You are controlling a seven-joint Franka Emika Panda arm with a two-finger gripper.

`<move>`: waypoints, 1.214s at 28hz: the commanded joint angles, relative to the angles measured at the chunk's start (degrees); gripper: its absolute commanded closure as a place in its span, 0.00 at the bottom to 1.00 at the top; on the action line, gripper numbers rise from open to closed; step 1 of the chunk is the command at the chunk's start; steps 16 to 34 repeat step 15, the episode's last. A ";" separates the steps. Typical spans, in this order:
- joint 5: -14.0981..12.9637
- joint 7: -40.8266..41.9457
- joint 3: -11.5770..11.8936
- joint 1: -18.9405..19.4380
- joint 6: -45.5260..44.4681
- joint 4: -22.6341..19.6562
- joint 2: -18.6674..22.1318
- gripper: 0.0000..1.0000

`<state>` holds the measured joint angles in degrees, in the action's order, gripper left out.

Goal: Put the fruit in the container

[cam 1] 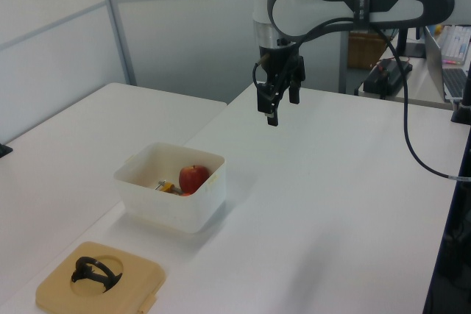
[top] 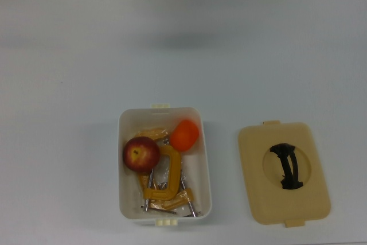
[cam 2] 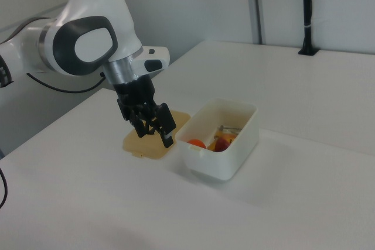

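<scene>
Gripper (cam 1: 275, 104) hung empty above the table (top: 275, 50) with its fingers spread apart, well away from the tub (top: 123, 199), its fingertips just showing at the top view's upper edge. Inside the tub lay the apple (top: 141, 154) and the orange (top: 184, 135), near each other on a yellow clamp (top: 166, 183). Beside the tub, at the top view's right, the tan lid (top: 258, 190) lay flat with its black handle (top: 287, 166) up.
</scene>
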<state>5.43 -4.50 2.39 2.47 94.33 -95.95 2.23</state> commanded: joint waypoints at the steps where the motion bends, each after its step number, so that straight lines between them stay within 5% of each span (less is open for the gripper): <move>1: -0.34 1.77 0.69 0.25 -0.73 0.84 0.58 0.00; 12: -2.71 1.77 -0.01 -1.07 -0.38 1.38 0.49 0.00; 34: -2.71 1.77 -0.10 -1.15 -0.38 1.38 0.49 0.00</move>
